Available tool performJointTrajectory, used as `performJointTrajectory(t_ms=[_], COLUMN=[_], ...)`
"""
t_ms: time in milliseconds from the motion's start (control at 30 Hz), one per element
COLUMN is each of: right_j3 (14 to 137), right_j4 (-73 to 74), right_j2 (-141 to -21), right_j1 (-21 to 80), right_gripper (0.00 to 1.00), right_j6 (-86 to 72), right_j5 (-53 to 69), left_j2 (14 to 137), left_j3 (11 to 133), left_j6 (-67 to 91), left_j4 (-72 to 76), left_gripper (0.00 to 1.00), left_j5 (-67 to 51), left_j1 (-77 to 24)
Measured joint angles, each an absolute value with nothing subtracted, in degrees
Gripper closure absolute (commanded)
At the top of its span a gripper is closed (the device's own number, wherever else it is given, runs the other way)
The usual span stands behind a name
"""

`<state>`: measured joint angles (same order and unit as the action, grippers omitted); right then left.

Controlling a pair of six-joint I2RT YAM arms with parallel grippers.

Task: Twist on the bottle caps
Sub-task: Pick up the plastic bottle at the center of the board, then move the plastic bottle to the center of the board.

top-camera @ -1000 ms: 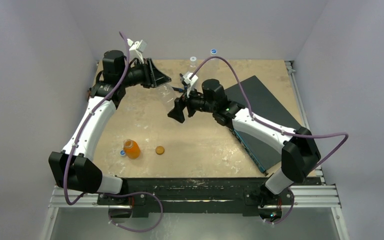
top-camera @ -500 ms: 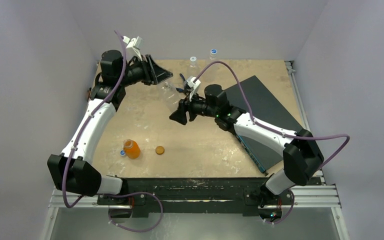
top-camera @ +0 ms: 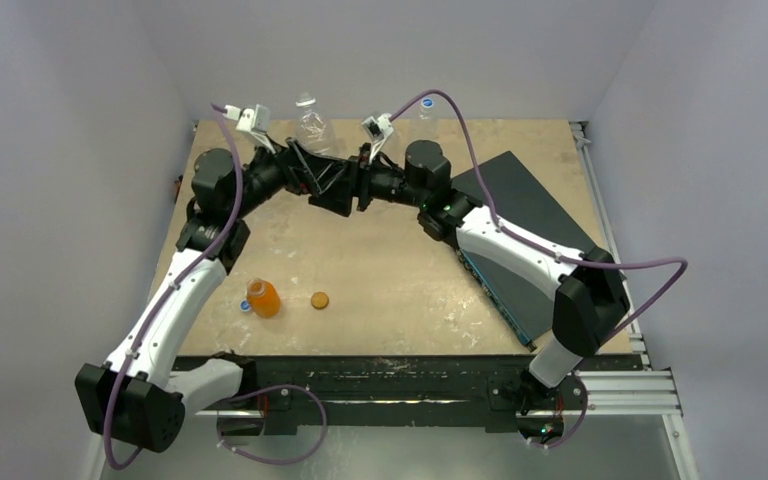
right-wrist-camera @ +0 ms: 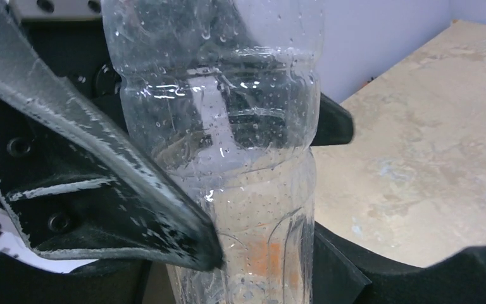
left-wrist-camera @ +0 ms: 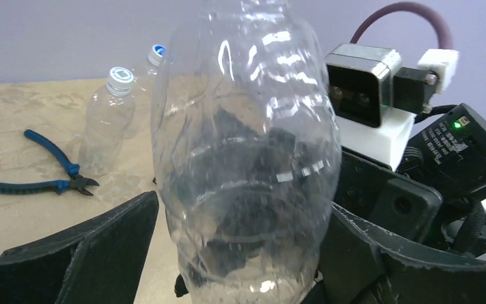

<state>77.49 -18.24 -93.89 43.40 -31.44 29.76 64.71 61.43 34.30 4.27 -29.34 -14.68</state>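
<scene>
The clear bottle [left-wrist-camera: 247,158] was held upright above the table [top-camera: 390,270], toward its far side, where the two arms met. It was flanked about its ribbed middle by the open left gripper [left-wrist-camera: 243,215], one black finger to each side of it. The right gripper [top-camera: 358,188] was set around the lower part of the same bottle from the opposite side, with its fingers closed on the plastic (the left gripper's finger lay across much of the right wrist view). The neck of the held bottle was cut off in both wrist views, and in the top view it was too small for a cap to be made out. A second clear bottle [left-wrist-camera: 104,130] and a third clear bottle [left-wrist-camera: 154,58], each capped, were stood at the far edge, with blue-handled pliers [left-wrist-camera: 25,186] laid just beside the second. Near the front left, the orange bottle [top-camera: 264,298] was stood upright and uncapped; a small blue cap [top-camera: 245,306] was laid just beside it on the left, and the orange-brown cap [top-camera: 320,299] lay flat near its right, apart from it. A black mat [top-camera: 520,190] was spread on the right.
</scene>
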Motion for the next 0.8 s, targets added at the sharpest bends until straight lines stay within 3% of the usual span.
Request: performJointTrajectory(t_ms=[167,367,433,567,633,700,800], right_j3=[77.43,76.38,76.4,76.34,76.05,75.61,74.78], right_j4=[-22.41,-25.82,-26.3,-26.41,-26.41,-26.37,-25.1], right_j2=[-95.64,-96.01,-96.27,-96.55,-96.55,-96.53,-95.98], right_j1=[43.51,43.46,43.46,43.51,43.62,43.79,43.97], right_gripper=[0.73,0.72,0.71,0.5,0.26,0.13,0.07], right_j6=[-36.53,-39.83,-40.32,-40.34,-40.1,-39.83,-38.35], right_j5=[30.02,29.76,29.76,29.54,29.04,28.18,26.57], left_j2=[60.12,59.96,60.42,60.84,60.97,61.06,61.06], left_j3=[56.07,54.59,54.08,53.76,53.76,53.82,55.46], left_j6=[36.07,37.3,37.82,38.3,38.02,37.32,35.22], left_j4=[10.39,14.37,15.92,16.86,16.99,16.12,11.77], left_gripper=[0.23,0.27,0.34,0.54,0.63,0.67,0.69], left_j5=[-25.19,-23.57,-23.62,-23.68,-23.66,-23.27,-19.84], left_j1=[-14.66,-14.68,-14.7,-14.81,-14.85,-15.09,-15.14])
